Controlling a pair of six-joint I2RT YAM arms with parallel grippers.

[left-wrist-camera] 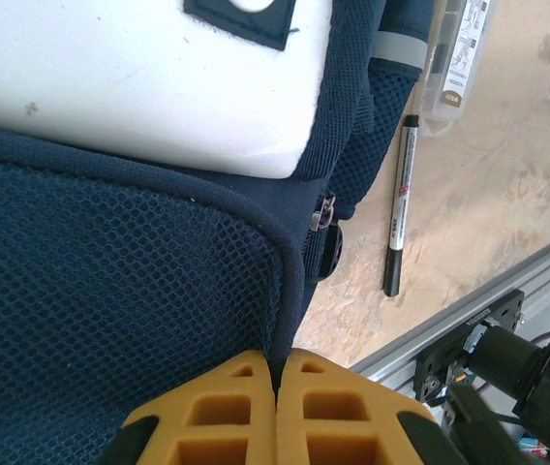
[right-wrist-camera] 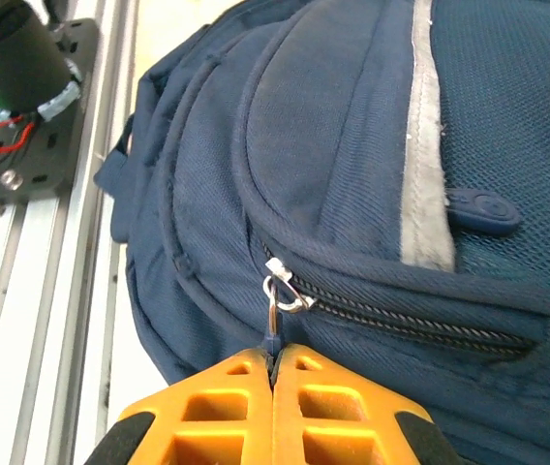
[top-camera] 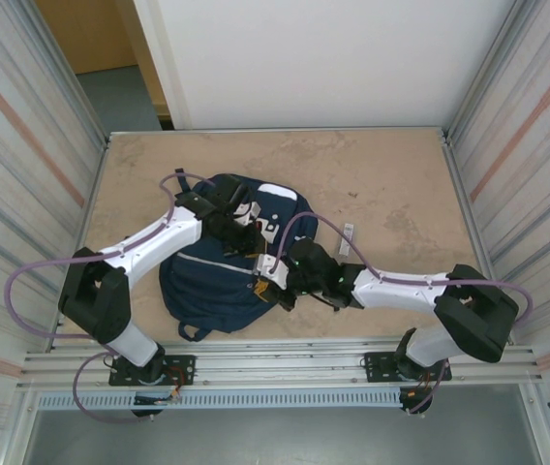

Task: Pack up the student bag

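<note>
The student bag, a navy blue backpack, lies flat on the table's left half, white patch toward the far side. My left gripper is over its upper middle; in the left wrist view it is shut on the piped edge of the bag's mesh pocket. My right gripper reaches in from the right. In its wrist view it is shut on the blue pull of a zipper, beside a closed row of teeth. A light stripe crosses the bag's front.
A black-capped white marker and a clear plastic packet lie on the bare table just right of the bag; they show as a small pale item from above. An aluminium rail runs along the near edge. Ribbed walls close in both sides.
</note>
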